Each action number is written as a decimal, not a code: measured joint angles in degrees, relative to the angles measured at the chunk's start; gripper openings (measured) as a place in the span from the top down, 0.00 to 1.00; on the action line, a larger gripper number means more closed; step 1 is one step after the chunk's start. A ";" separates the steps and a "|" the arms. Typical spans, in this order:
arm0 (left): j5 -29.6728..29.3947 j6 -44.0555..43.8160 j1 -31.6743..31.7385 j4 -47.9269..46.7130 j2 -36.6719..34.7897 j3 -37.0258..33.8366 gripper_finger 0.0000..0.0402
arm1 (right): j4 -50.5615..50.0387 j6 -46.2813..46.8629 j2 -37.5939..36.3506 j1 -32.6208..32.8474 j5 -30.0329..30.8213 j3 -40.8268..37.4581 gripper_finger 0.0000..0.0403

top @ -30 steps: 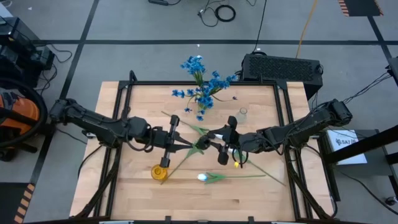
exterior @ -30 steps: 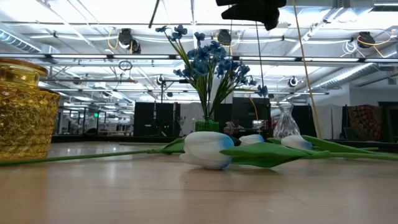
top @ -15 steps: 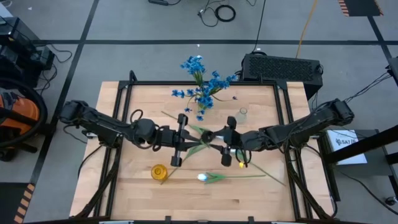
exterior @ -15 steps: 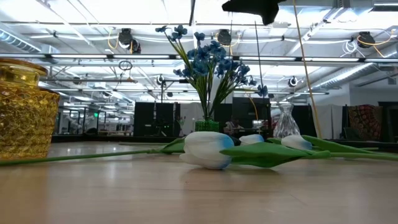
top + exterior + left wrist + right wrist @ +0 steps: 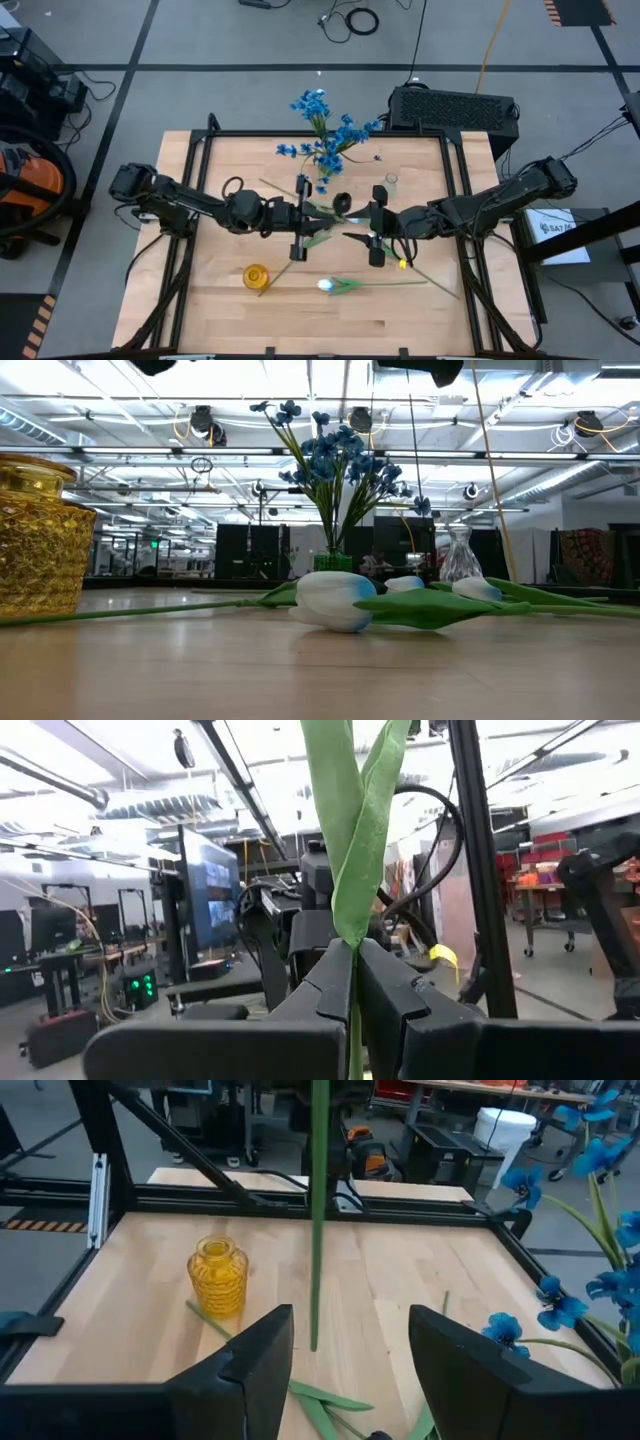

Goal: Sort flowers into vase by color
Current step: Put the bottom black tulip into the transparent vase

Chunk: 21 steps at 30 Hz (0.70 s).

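We see a pale wooden worktop (image 5: 210,300) in a black frame on a grey floor, with a hall of ceiling lights beyond. The left end effector (image 5: 300,218) is clenched on a green flower stem (image 5: 352,850) above mid-worktop. The right end effector (image 5: 377,223) hangs close by, released. Blue flowers (image 5: 325,135) stand at the far edge; a white tulip (image 5: 328,286) lies near the yellow vase (image 5: 256,275).

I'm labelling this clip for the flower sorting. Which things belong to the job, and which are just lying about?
Job: blue flowers, white tulip, yellow vase, clear vase, green stem in the shut left gripper, open right gripper.
Lying about: black box behind the table, cables on the floor.
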 joint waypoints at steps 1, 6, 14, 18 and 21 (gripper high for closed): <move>0.19 0.12 0.16 -0.02 1.05 1.24 0.97 | -0.23 -0.07 -0.02 0.00 0.00 0.00 0.52; 1.51 0.47 0.27 -2.38 3.64 4.57 0.97 | -3.54 0.89 -1.09 0.43 0.21 -0.02 0.52; 1.66 0.47 0.25 -4.01 3.70 5.29 0.97 | -9.89 5.93 -6.87 0.98 0.25 0.00 0.52; 1.60 0.48 0.25 -3.16 5.34 6.55 0.97 | -11.75 7.08 -8.17 2.27 0.08 0.00 0.52; 1.58 0.93 0.26 -3.97 7.25 7.87 0.97 | -11.30 6.41 -8.22 3.24 0.02 0.00 0.52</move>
